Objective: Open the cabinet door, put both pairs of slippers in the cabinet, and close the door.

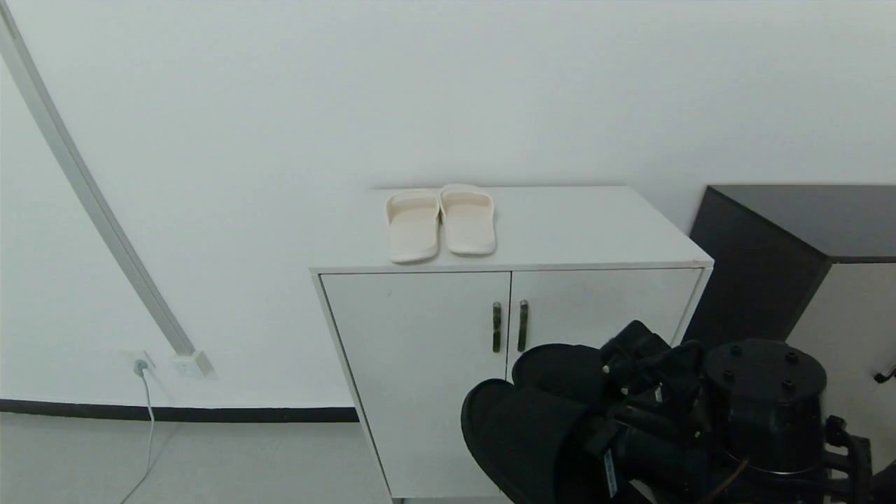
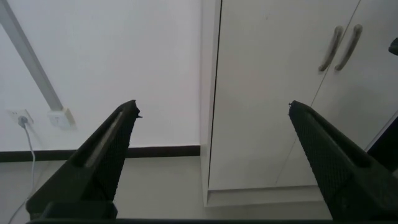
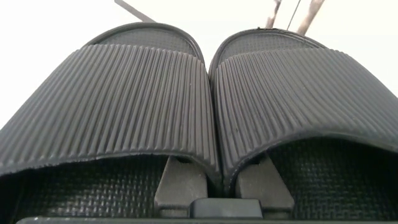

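Our right gripper [image 3: 221, 186] pinches the black slippers [image 1: 539, 413] together by their inner edges, in front of the cabinet [image 1: 595, 231], low before its right side. Both doors [image 1: 420, 364] are shut, and the cream slippers [image 1: 441, 222] lie side by side on top. Our left gripper [image 2: 214, 109] is wide open and empty, facing the cabinet.

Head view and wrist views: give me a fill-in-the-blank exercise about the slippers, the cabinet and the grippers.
The cream slippers lie on ____ of the cabinet.
Both cabinet doors are ____.
The right gripper holds the black slippers; the left gripper holds ____.
Missing words: top; shut; nothing.
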